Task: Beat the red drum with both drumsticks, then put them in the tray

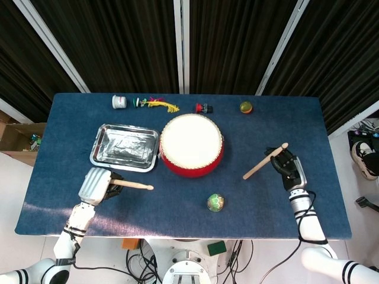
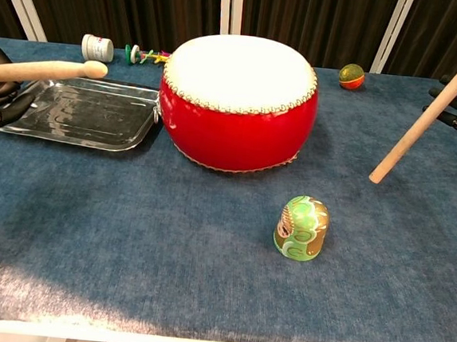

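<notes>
A red drum (image 1: 192, 145) with a pale skin is seen near the middle of the blue table (image 1: 296, 130). A shiny metal tray (image 1: 125, 147) lies just beside it, at the drum's nine o'clock.

One drumstick (image 1: 131, 185) is gripped by the left hand (image 1: 98, 184), at about seven o'clock from the drum and just below the tray in the head view. The stick is held roughly level, its rounded tip pointing toward three o'clock. In the chest view the same stick (image 2: 41, 71) is seen raised above the far left corner of the tray, apart from it.

The other drumstick (image 1: 264, 161) is held by the right hand (image 1: 288, 168), at about four o'clock from the drum and well apart from it. The thumb holds the stick against the outstretched fingers near its upper end, and it slants down toward seven o'clock. In the chest view this stick (image 2: 425, 118) is seen tilted with its lower end clear of the table.

A small green painted ornament (image 1: 215, 202) stands on the table at the drum's five o'clock. Along the far edge are set a small white jar (image 1: 119, 102), a bunch of colourful bits (image 1: 155, 103), a small red and black object (image 1: 204, 107) and a green and orange ball (image 1: 246, 107).
</notes>
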Tool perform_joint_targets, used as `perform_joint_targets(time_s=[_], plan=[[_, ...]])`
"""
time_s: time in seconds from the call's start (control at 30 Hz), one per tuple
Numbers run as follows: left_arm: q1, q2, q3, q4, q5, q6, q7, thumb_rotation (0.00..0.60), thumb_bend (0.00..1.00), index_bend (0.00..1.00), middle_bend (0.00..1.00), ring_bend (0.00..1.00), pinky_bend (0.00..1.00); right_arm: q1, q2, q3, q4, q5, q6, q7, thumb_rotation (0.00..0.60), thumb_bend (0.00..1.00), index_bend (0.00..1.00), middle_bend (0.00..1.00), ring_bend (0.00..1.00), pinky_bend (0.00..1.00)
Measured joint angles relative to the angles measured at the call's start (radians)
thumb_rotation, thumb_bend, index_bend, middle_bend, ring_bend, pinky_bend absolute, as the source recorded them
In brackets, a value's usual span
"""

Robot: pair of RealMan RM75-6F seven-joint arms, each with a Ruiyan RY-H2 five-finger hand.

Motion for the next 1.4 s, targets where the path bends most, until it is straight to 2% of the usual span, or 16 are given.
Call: perform_joint_targets(time_s=[0.1,0.17,0.27,0.43,0.63,0.97,1.17,1.4], plan=[[-0.001,-0.001,0.002,0.002,-0.003,-0.005,-0.001,0.6,0.49,1.0,1.0,1.0,1.0,0.005,-0.001,0.021,0.01,-0.007,-0.054,0.116,0.6,0.33,0.55,0.47,0.22,0.27],[-0.001,-0.002,0.004,0.004,-0.005,-0.009,-0.001,0.6,0.49,1.0,1.0,1.0,1.0,0.015,-0.008,0.031,0.024,-0.018,-0.082,0.173,0.6,0.32,0.45,0.46,0.23,0.27],[-0.001,-0.001,0.007,0.006,-0.006,-0.012,-0.004,0.6,0.49,1.0,1.0,1.0,1.0,0.03,-0.025,0.037,0.052,-0.039,-0.104,0.243,0.6,0.3,0.37,0.45,0.23,0.27],[0.004,0.003,0.013,0.008,-0.004,-0.009,-0.012,0.6,0.49,1.0,1.0,1.0,1.0,0.052,-0.057,0.031,0.109,-0.094,-0.11,0.346,0.6,0.24,0.34,0.45,0.23,0.28],[0.01,0.005,0.02,0.011,0.002,-0.004,-0.02,0.6,0.49,1.0,1.0,1.0,1.0,0.061,-0.076,-0.014,0.161,-0.17,-0.068,0.393,0.6,0.21,0.34,0.45,0.23,0.29],[0.011,0.008,0.028,0.002,0.02,0.0,-0.012,0.6,0.49,1.0,1.0,1.0,1.0,0.038,-0.068,-0.132,0.193,-0.254,0.035,0.361,0.6,0.18,0.57,0.58,0.33,0.39],[0.007,0.009,0.031,-0.004,0.022,-0.009,-0.004,0.6,0.49,1.0,1.0,1.0,1.0,0.037,-0.068,-0.178,0.219,-0.261,0.043,0.324,0.6,0.18,0.61,0.59,0.36,0.43],[0.006,0.015,0.034,-0.011,0.021,-0.015,0.001,0.6,0.48,1.0,1.0,1.0,1.0,0.043,-0.087,-0.205,0.25,-0.256,0.045,0.297,0.6,0.18,0.68,0.6,0.42,0.49]])
